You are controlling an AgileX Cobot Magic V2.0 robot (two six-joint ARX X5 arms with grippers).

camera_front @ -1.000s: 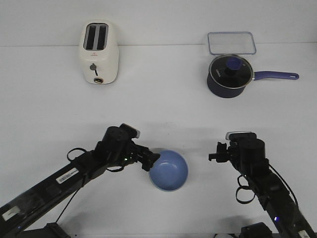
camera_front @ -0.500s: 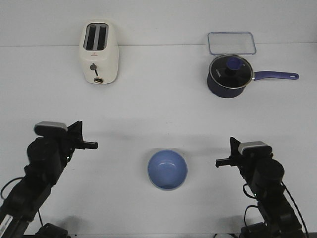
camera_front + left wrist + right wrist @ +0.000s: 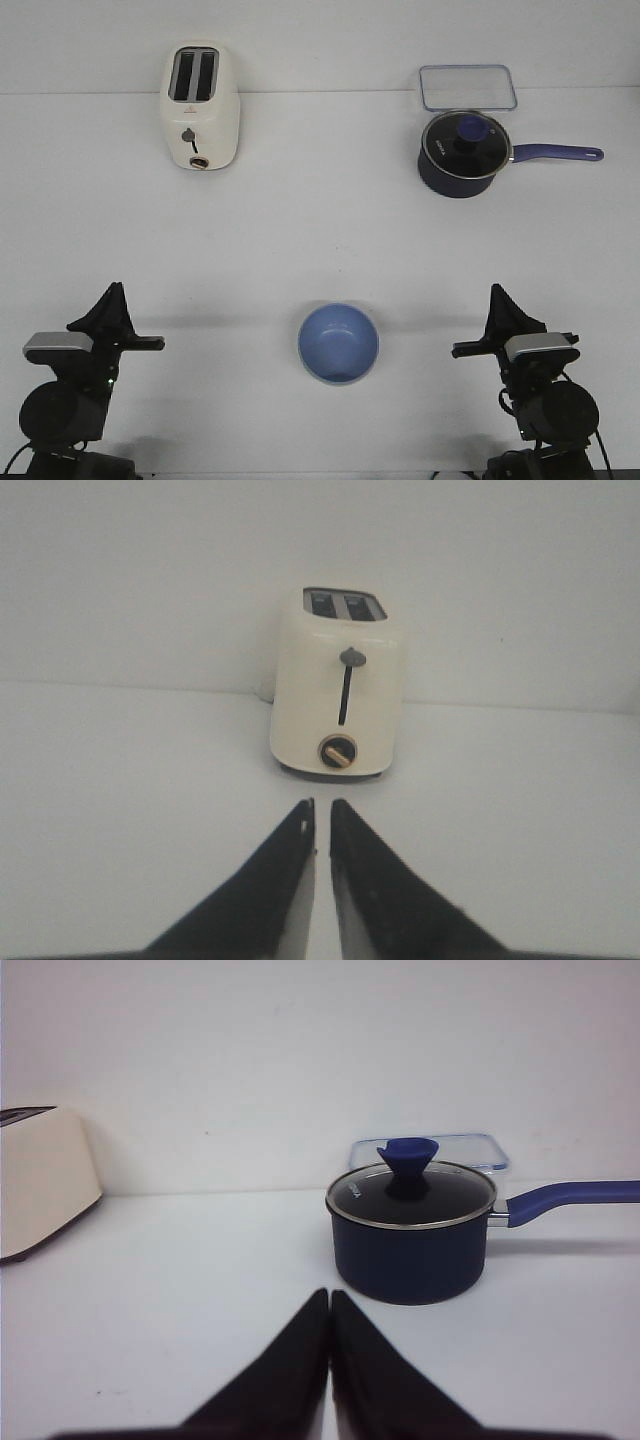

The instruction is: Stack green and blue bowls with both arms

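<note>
Blue bowl (image 3: 339, 343) sits low center of the front frame, upright on the table (image 3: 320, 230); my left gripper (image 3: 321, 825) and right gripper (image 3: 330, 1310) are both pinched closed, empty, in the bottom corners

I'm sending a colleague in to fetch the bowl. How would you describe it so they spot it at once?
On the white table, look at the near edge, midway between the two arms. The blue bowl sits there alone and upright. Unlike the dark navy saucepan at the far right, it is paler and has no lid or handle.
</note>
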